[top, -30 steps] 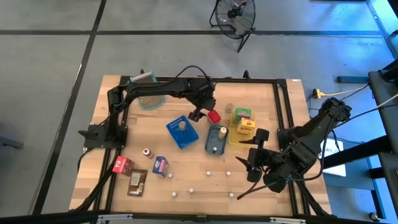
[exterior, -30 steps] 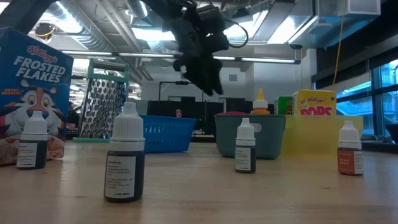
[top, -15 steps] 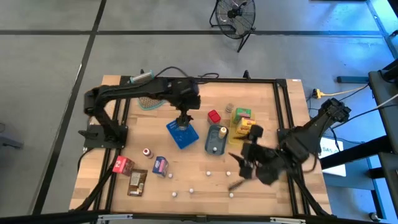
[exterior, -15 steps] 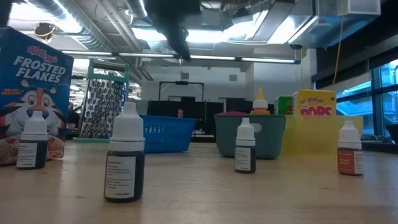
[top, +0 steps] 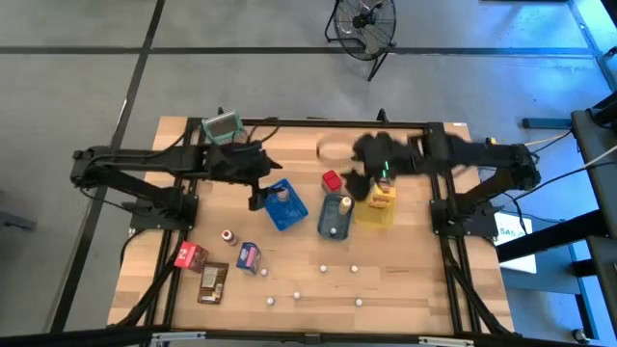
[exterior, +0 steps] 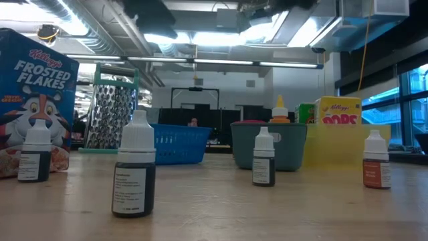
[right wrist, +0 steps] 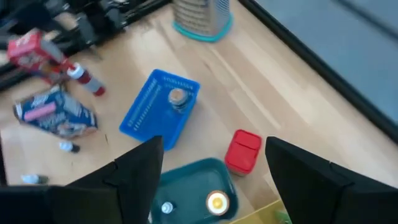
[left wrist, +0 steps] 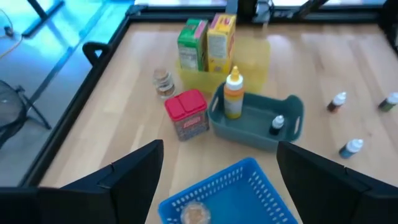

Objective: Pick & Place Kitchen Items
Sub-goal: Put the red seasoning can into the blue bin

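Since the left gripper (top: pixel 258 190) quit the red box (top: pixel 332 180) | we log: box (released) mid-table | right gripper (top: pixel 362 183) above it | both grippers wide, empty.

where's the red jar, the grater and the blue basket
red jar (left wrist: pixel 186 114): left wrist view, its side wall
grater (right wrist: pixel 202 14): right wrist view, its metal face
blue basket (top: pixel 292 213): high view, its rim

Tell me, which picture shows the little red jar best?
The left wrist view: the red jar stands close and unblocked beside the teal tray. The right wrist view shows it blurrier, the high view tiny, and the low view hides it.
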Robot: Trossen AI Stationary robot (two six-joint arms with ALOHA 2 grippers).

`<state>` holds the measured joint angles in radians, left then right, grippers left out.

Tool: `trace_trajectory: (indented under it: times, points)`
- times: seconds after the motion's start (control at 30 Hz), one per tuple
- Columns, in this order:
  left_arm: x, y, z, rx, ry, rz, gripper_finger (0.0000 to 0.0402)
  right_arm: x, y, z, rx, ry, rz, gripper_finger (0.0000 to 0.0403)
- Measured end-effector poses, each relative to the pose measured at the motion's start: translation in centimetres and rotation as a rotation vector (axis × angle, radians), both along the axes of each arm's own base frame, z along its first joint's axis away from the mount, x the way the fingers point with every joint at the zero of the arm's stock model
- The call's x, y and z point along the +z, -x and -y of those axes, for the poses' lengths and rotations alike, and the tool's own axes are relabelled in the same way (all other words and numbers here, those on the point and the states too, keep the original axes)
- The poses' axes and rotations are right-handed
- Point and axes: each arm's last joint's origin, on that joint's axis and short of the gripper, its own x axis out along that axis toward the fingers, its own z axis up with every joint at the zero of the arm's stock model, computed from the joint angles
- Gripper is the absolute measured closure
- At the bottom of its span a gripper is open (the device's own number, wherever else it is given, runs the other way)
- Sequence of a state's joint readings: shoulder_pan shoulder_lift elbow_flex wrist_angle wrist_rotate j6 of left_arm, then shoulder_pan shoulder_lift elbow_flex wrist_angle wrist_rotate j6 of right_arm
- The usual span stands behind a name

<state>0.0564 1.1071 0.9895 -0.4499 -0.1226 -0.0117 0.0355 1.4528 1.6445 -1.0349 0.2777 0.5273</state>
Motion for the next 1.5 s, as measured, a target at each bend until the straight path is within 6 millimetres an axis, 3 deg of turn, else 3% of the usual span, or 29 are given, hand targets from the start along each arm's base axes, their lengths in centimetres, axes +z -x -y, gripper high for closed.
trace_trajectory:
  times: [0.2, 0.57, 0.83, 1.23, 1.5]
  points:
    - [-2.2, 1.8, 0.7, -0.032, -0.016, 0.086, 0.0091, -1.3, -1.3, 4.4, -0.041, -0.089, -0.046, 0.0119]
    - [-5.1, 2.9, 0.7, -0.024, -0.024, 0.070, 0.0091, -7.8, -6.9, 7.1, -0.062, -0.120, -0.207, 0.0119]
    - [-6.5, 3.1, 0.7, -0.002, 0.013, 0.040, 0.0091, -12.7, -9.3, 7.6, -0.092, -0.111, -0.368, 0.0119]
    - [-6.6, 3.2, 0.7, -0.004, 0.010, 0.036, 0.0093, -14.1, -9.3, 7.6, -0.115, -0.135, -0.447, 0.0119]
    - [-6.6, 3.2, 0.9, -0.013, 0.014, 0.037, 0.0093, -16.3, -10.3, 7.7, -0.104, -0.169, -0.503, 0.0119]
